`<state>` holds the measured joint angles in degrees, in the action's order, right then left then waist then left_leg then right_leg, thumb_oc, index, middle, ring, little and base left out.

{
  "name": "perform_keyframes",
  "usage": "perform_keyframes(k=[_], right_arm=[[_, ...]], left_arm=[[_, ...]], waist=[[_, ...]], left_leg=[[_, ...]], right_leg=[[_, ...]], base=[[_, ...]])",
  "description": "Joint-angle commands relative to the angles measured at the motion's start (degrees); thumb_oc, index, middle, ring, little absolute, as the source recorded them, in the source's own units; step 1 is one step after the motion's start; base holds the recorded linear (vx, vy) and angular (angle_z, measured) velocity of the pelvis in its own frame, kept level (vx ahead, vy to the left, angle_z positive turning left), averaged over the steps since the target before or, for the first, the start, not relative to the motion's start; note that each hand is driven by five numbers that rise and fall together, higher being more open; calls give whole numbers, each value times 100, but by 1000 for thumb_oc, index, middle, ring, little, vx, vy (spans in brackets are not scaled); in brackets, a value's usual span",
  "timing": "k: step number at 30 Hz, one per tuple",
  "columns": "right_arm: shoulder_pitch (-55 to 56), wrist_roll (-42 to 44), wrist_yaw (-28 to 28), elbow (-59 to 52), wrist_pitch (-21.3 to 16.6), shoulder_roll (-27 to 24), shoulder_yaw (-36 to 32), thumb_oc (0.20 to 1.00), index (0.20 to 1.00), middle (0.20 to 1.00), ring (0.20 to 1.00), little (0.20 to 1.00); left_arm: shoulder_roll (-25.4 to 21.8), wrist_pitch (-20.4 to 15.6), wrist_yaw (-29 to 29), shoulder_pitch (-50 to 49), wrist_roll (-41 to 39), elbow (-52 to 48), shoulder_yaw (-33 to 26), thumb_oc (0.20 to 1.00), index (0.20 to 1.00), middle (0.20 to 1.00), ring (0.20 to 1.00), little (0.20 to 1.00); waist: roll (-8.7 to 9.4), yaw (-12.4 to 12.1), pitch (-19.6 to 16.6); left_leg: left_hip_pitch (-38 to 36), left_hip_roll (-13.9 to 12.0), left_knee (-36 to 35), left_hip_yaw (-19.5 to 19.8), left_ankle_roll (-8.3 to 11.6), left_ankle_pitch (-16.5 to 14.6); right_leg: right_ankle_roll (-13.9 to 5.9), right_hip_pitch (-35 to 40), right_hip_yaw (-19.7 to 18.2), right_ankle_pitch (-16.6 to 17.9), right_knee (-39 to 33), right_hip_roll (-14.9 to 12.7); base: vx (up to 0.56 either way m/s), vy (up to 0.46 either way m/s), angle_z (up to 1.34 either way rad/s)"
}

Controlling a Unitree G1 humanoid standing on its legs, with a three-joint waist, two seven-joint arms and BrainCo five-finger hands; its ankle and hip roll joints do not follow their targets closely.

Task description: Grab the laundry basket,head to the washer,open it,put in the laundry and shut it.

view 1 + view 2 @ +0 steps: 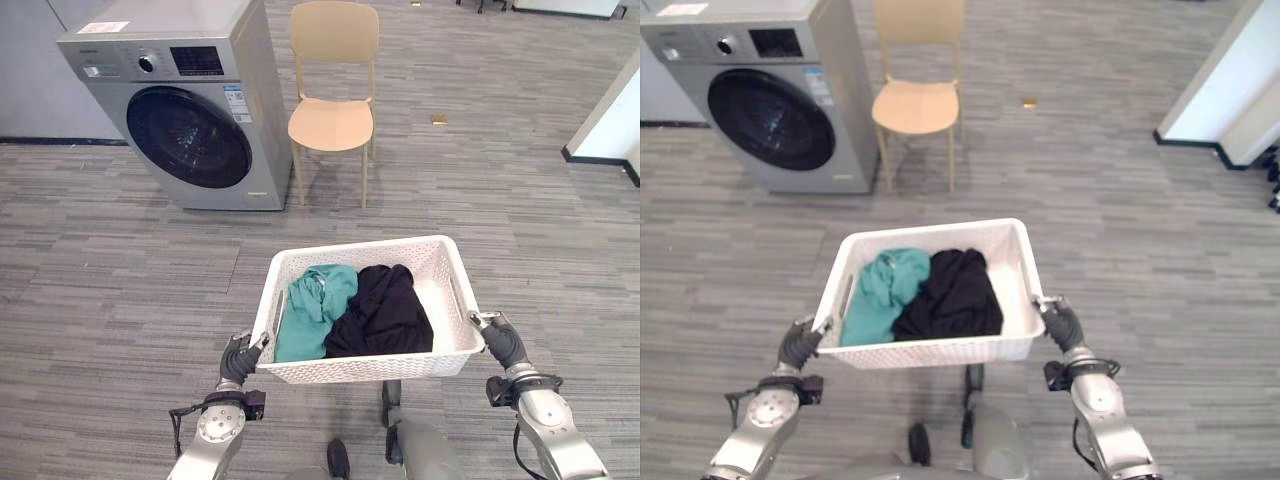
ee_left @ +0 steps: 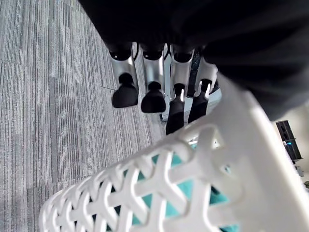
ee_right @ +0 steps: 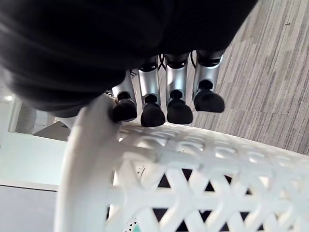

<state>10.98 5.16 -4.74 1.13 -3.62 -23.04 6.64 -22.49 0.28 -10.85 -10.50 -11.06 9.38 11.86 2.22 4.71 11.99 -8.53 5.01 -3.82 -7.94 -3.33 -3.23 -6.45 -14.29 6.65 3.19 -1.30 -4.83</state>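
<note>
Laundry basket [image 1: 440,262] held off floor, left hand [image 1: 238,361] and right hand [image 1: 503,343] fingers curled on side rims. Carry step; next walk to washer [image 1: 185,100] (door shut).

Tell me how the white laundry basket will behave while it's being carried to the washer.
The laundry basket looks like stiff lattice plastic, so it should hold its shape. It holds only a teal garment and a black garment, so it is probably light. With the left hand and right hand at opposite ends, tipping seems unlikely.
</note>
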Motion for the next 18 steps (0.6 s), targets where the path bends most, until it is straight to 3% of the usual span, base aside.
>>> perform_keyframes(k=[1,2,3,5,7,9,10,12,13,14,15,18], right_arm=[[-202,131,98,-245,-403,-58,-56,200,200,200,200,200],[-182,148,95,-243,-404,-96,-86,200,200,200,200,200],[-182,149,96,-244,-405,-99,-89,200,200,200,200,200],[-132,165,-17,-229,-394,-173,-212,200,200,200,200,200],[-127,196,-28,-247,-392,-193,-231,200,200,200,200,200],[-99,191,-52,-260,-369,-235,-273,200,200,200,200,200],[-61,140,-68,-255,-349,-250,-300,200,200,200,200,200],[-55,108,-74,-257,-340,-247,-310,200,200,200,200,200],[-67,90,-102,-241,-327,-236,-302,200,200,200,200,200],[-67,89,-103,-240,-328,-236,-302,200,200,200,200,200],[-55,65,-120,-256,-324,-208,-302,200,200,200,200,200],[-122,4,-191,-221,-324,-182,-246,200,200,200,200,200]], left_arm=[[226,-937,213,421,-199,-1099,37,200,200,200,200,200],[252,-927,222,433,-223,-1070,59,200,200,200,200,200],[255,-927,221,436,-223,-1068,61,200,200,200,200,200],[303,-936,236,384,-314,-1022,64,200,200,200,200,200],[303,-936,245,387,-332,-1025,79,200,200,200,200,200],[334,-904,266,359,-358,-1007,90,200,200,200,200,200],[334,-885,277,334,-341,-995,82,200,200,200,200,200],[329,-870,266,311,-326,-1008,56,200,200,200,200,200],[333,-862,249,272,-325,-1030,9,200,200,200,200,200],[332,-860,248,269,-325,-1033,10,200,200,200,200,200],[349,-853,256,226,-347,-1080,-7,200,200,200,200,200],[359,-823,196,242,-328,-1094,-8,200,200,200,200,200]], waist=[[-29,68,-305],[-24,70,-297],[-39,86,-294],[16,57,-249],[25,2,-227],[56,-99,-211],[105,-160,-207],[98,-209,-188],[38,-316,-147],[49,-316,-143],[-23,-396,-142],[-46,-518,-129]], left_leg=[[-236,-462,1425,383,481,-768],[-77,-572,1949,268,593,-558],[-29,-594,2039,289,605,-599],[549,-920,3060,-162,683,-28],[771,-838,3135,-204,635,-140],[1069,-703,2817,-276,534,-387],[1394,-669,2282,-392,478,-372],[1558,-664,2002,-392,482,-204],[1853,-706,1547,-350,587,262],[1824,-693,1505,-352,592,284],[1860,-758,858,-365,666,626],[2079,-791,428,-266,712,868]], right_leg=[[-87,258,150,82,509,138],[-24,429,198,34,515,105],[-16,432,220,36,510,117],[201,937,326,-197,331,129],[216,1052,319,-239,265,148],[170,1324,325,-365,143,144],[136,1496,352,-458,89,87],[138,1627,348,-528,66,103],[164,1843,277,-666,40,234],[166,1854,276,-672,39,225],[186,2056,217,-825,37,333],[247,2306,81,-1094,162,424]], base=[[362,-196,43],[201,-118,46],[168,-113,50],[287,-181,20],[211,-88,9],[270,-26,-17],[361,-10,-8],[272,0,6],[183,1,1],[379,39,-11],[319,50,-15],[303,51,-16]])
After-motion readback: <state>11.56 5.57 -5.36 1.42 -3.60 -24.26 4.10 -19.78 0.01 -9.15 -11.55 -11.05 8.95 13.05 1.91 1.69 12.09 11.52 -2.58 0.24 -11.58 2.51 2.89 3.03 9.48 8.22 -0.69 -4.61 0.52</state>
